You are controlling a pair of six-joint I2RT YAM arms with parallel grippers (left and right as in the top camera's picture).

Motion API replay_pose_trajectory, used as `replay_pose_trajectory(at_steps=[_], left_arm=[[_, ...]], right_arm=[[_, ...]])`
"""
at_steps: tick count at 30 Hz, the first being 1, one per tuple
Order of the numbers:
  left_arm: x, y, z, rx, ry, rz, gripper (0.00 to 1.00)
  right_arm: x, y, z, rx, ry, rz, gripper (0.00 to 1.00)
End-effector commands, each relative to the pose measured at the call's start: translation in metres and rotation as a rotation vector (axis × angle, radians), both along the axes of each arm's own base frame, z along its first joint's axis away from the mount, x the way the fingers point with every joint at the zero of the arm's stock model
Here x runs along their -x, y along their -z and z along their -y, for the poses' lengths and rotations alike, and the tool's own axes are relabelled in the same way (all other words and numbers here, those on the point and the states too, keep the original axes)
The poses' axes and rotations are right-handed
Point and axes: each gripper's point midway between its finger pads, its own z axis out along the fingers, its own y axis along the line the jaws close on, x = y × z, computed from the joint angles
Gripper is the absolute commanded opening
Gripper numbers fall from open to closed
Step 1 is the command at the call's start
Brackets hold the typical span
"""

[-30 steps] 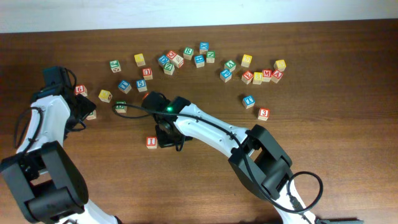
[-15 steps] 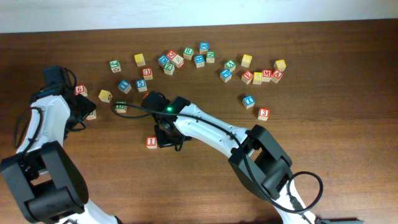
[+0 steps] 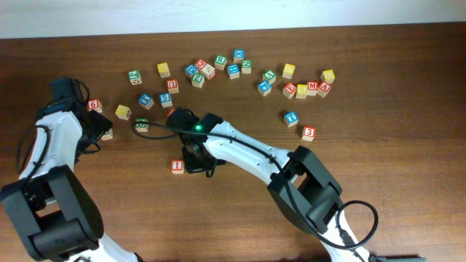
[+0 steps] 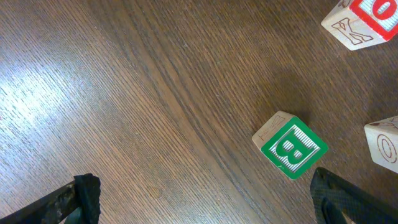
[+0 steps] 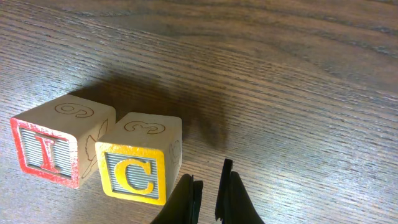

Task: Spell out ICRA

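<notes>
In the right wrist view a red I block point(image 5: 46, 149) and a yellow C block point(image 5: 138, 163) stand side by side on the wood, touching, I on the left. My right gripper point(image 5: 209, 198) is shut and empty, just right of the C block. In the overhead view the I block point(image 3: 178, 167) shows, the C block is hidden under my right gripper point(image 3: 195, 161). A green R block point(image 3: 220, 60) lies in the far cluster. My left gripper point(image 4: 202, 202) is open and empty over bare wood at the left point(image 3: 100, 129).
A green B block point(image 4: 290, 144) lies just by my left gripper's right finger, also seen from overhead point(image 3: 141, 124). Two more blocks sit at the left wrist view's right edge point(image 4: 357, 22). Several loose letter blocks are scattered along the far side point(image 3: 233, 70) and at the right point(image 3: 309, 133).
</notes>
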Motion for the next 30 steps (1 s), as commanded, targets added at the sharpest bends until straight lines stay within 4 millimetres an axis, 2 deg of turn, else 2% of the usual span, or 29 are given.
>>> replay_pose_trajectory(at_steps=[1, 19, 22, 27, 30], left_arm=[[0.0007, -0.0072, -0.0010, -0.008, -0.005, 0.017, 0.99], [0.0007, -0.0072, -0.0010, -0.008, -0.005, 0.017, 0.99], [0.0007, -0.0072, -0.0010, -0.008, -0.005, 0.017, 0.99], [0.0007, -0.0072, -0.0010, -0.008, -0.005, 0.017, 0.99], [0.0007, -0.0072, -0.0010, -0.008, -0.005, 0.017, 0.99]], right_arm=[[0.0041, -0.0155, -0.0050, -0.032, -0.003, 0.008, 0.06], [0.0076, -0.0155, -0.0089, -0.032, -0.015, 0.014, 0.06], [0.0071, -0.0155, -0.0085, -0.030, -0.015, 0.016, 0.09], [0.0070, -0.0155, -0.0084, -0.030, -0.015, 0.016, 0.10], [0.0021, -0.0145, -0.0028, 0.002, -0.019, 0.047, 0.09]])
